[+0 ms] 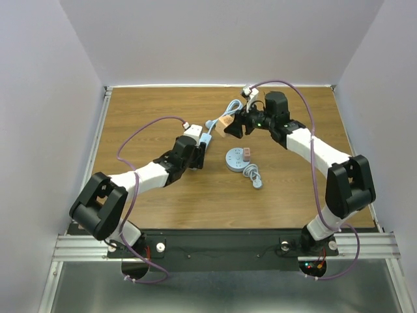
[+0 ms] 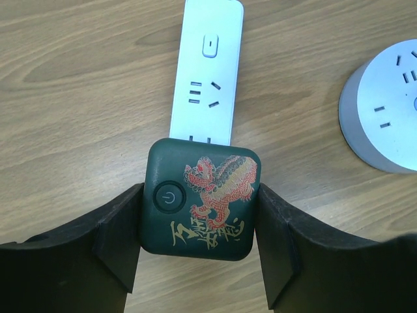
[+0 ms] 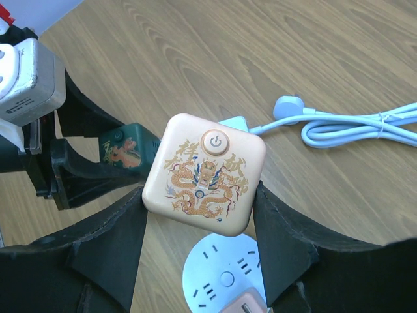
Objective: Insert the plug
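My left gripper [image 2: 199, 218] is shut on a dark green square plug [image 2: 201, 199] with a red dragon. The plug sits over the near end of a white power strip [image 2: 207, 72]; I cannot tell whether its pins are in. My right gripper [image 3: 201, 212] is shut on a peach square plug [image 3: 205, 173] with a gold dragon, held above a round grey socket hub [image 3: 218, 274]. In the top view the left gripper [image 1: 197, 154] and the right gripper [image 1: 233, 128] are close together near the strip [image 1: 206, 138] and hub [image 1: 236, 160].
A small pink plug [image 1: 247, 154] sits on the hub. A light blue cable [image 3: 352, 124] lies coiled behind the strip, and a cable bundle [image 1: 254, 176] lies by the hub. The hub also shows in the left wrist view [image 2: 384, 111]. White walls enclose the wooden table [image 1: 150, 111].
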